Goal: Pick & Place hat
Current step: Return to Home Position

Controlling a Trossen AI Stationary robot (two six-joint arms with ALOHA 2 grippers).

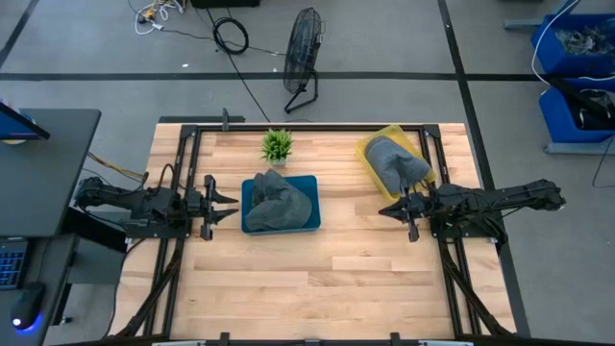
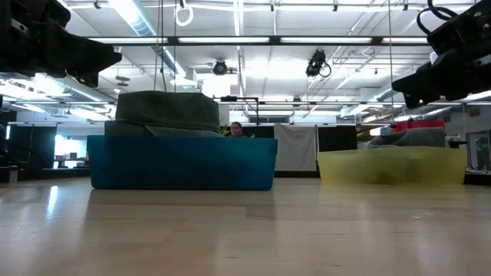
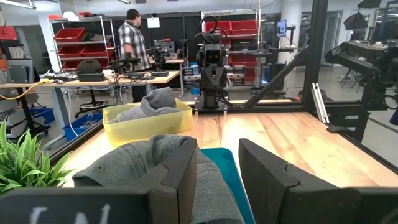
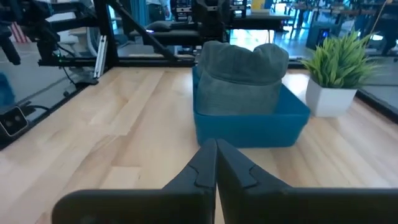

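Left gripper (image 1: 229, 204): at the table's left side, level with the blue bin. Its fingers (image 3: 180, 180) are partly open and hold nothing.
Left clearance: from above, the fingertips lie just beside the bin's left wall. The low view shows the arm raised above the rim.
Right gripper (image 4: 216, 163): at the right side, just near of the yellow bin's near corner. Its fingers are pressed together with nothing between them.
Blue bin (image 1: 311, 183): mid-table, slightly left of centre, with bare wood on its near, right and far sides.
Caps (image 1: 279, 202): a dark grey pile fills the blue bin and stands well above its rim (image 2: 165, 113). The count of caps cannot be told.
Yellow bin (image 1: 369, 165): far right, turned at an angle, close to the black frame rail on the table's right.
Grey cap (image 1: 396, 161): lies in the yellow bin and rises over its wall.
Potted plant (image 1: 277, 145): near the far edge, just far of the blue bin and apart from it.
Table (image 1: 317, 288): the whole near half is bare wood, and a wide open strip separates the two bins.
Edges: black rails run along the left, right and far sides.
Room: a person (image 3: 132, 43) stands at benches well beyond the table.
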